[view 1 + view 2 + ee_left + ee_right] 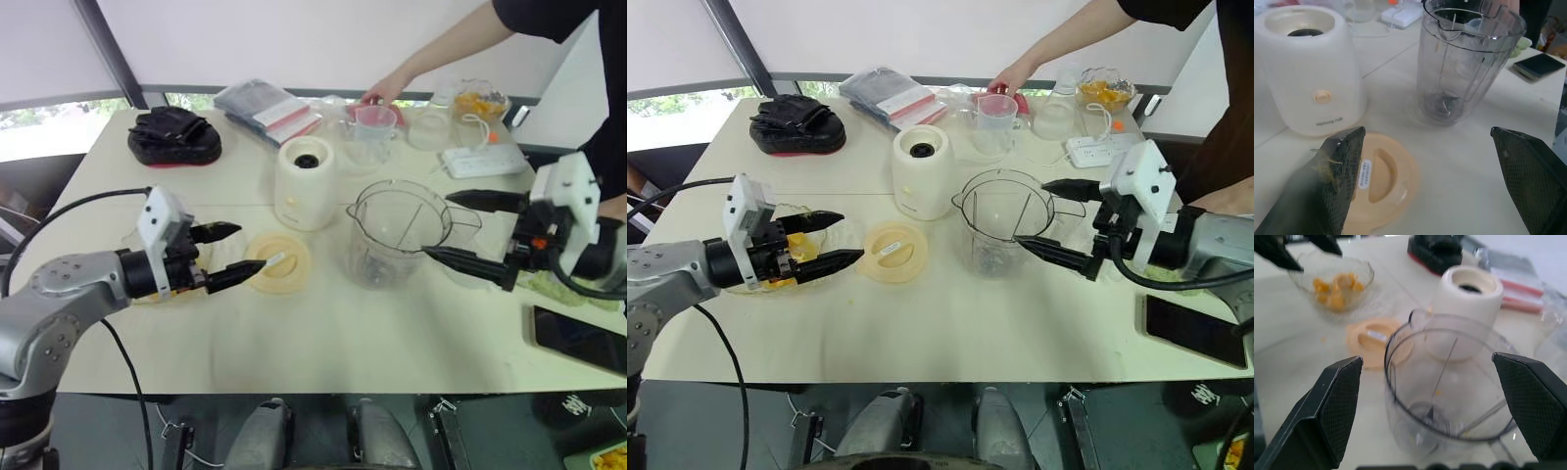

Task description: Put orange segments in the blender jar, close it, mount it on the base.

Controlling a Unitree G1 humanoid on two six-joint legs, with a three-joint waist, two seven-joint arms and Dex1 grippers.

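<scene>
Jar [397, 233]: centre of frame, upright on the tabletop [323, 343], lid off. Base [307, 183]: just upper left of the jar. Lid [277, 261]: flat, left of the jar, below the base. Orange segments [1334, 291]: in a glass bowl [1364, 276], centre left. My left tool [852, 235]: released, grasping nothing, over the bowl, tips toward the lid. My right tool [437, 225]: released, grasping nothing, tips close by the jar's right side. A person's hand [377, 93]: top of frame, at a cup [372, 132].
</scene>
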